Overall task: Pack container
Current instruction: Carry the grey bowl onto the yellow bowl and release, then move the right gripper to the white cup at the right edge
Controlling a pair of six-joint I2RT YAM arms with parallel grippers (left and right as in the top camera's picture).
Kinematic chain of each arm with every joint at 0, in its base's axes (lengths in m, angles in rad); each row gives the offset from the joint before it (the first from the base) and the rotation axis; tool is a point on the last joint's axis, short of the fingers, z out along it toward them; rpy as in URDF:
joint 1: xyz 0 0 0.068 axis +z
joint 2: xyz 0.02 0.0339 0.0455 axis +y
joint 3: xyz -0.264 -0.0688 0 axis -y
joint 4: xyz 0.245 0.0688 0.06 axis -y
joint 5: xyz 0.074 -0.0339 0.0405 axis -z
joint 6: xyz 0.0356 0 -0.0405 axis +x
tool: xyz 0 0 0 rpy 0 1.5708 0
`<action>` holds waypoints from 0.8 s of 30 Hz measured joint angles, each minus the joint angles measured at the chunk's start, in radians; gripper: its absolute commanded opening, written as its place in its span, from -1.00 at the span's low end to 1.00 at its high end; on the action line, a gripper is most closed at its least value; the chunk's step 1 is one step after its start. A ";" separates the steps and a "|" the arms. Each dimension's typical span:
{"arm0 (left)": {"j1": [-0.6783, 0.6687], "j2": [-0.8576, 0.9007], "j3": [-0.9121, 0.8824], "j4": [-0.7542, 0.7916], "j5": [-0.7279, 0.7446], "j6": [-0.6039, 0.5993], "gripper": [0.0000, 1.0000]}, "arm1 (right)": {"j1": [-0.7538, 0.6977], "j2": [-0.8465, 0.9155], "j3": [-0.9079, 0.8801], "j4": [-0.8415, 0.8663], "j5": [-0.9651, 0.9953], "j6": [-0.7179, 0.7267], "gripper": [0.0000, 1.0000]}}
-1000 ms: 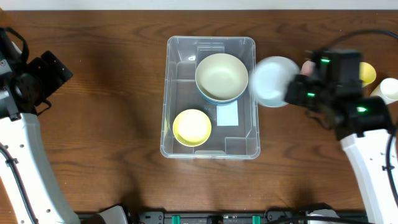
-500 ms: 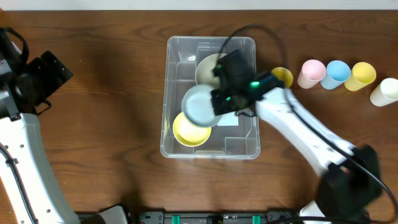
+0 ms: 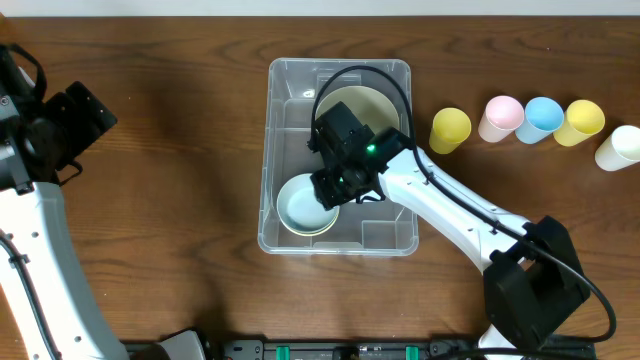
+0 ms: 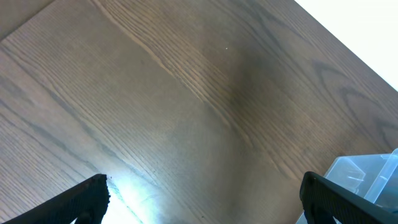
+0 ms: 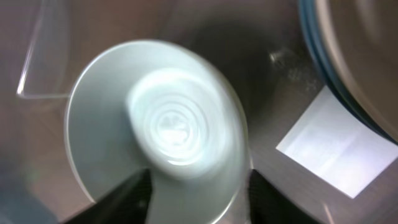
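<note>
The container (image 3: 290, 110) is a clear bin in the middle of the table. A cream bowl (image 3: 375, 103) nested in a blue one fills its far end. At its near end a pale bluish-white bowl (image 3: 303, 208) rests inside a yellow bowl (image 3: 300, 232). My right gripper (image 3: 335, 190) hangs over that pale bowl's right edge. In the right wrist view the pale bowl (image 5: 161, 124) is blurred and my right gripper (image 5: 198, 196) has its fingers apart on either side of the near rim. My left gripper (image 4: 205, 202) is wide open over bare wood at the far left.
Several upright cups line the right of the table: yellow (image 3: 450, 129), pink (image 3: 501, 117), blue (image 3: 543, 119), yellow (image 3: 583, 121) and white (image 3: 622, 146). A white label (image 5: 339, 146) lies on the container floor. The container corner (image 4: 367, 174) shows in the left wrist view.
My right arm swung left from beside the container into it, carrying the pale bowl. It set the bowl onto the yellow bowl and its jaws parted. The left arm stayed still.
</note>
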 measured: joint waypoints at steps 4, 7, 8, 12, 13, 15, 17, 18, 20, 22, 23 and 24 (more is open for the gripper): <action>0.000 0.000 0.000 0.000 0.000 0.000 0.96 | -0.007 0.000 0.040 -0.066 -0.001 -0.023 0.10; 0.000 0.000 0.000 0.000 0.000 0.000 0.96 | -0.040 -0.014 0.121 -0.121 0.015 -0.019 0.28; 0.000 0.000 0.000 0.000 0.000 0.000 0.96 | -0.061 -0.027 0.150 -0.138 0.023 -0.011 0.33; 0.000 0.000 0.000 0.000 0.000 0.000 0.96 | -0.217 -0.131 0.217 -0.172 0.050 0.021 0.40; 0.000 0.000 0.000 0.000 0.000 0.000 0.96 | -0.271 -0.161 0.224 -0.178 0.057 0.026 0.40; 0.000 0.000 0.000 0.000 0.000 0.000 0.96 | -0.392 -0.216 0.232 -0.199 0.068 0.042 0.40; 0.000 0.000 0.000 0.000 0.000 0.000 0.96 | -0.511 -0.248 0.237 -0.225 0.080 0.051 0.40; 0.000 0.000 0.000 0.000 0.000 0.000 0.96 | -0.580 -0.257 0.239 -0.243 0.085 0.056 0.40; 0.000 0.000 0.000 0.000 0.000 0.000 0.96 | -0.697 -0.258 0.239 -0.271 0.097 0.063 0.41; 0.000 0.000 0.000 0.000 0.000 0.000 0.96 | -0.808 -0.249 0.239 -0.291 0.109 0.068 0.42; 0.000 0.000 0.000 0.000 0.000 0.000 0.96 | -0.868 -0.245 0.239 -0.297 0.116 0.071 0.42; 0.000 0.000 0.000 0.000 0.000 0.000 0.96 | -0.914 -0.241 0.239 -0.298 0.125 0.073 0.43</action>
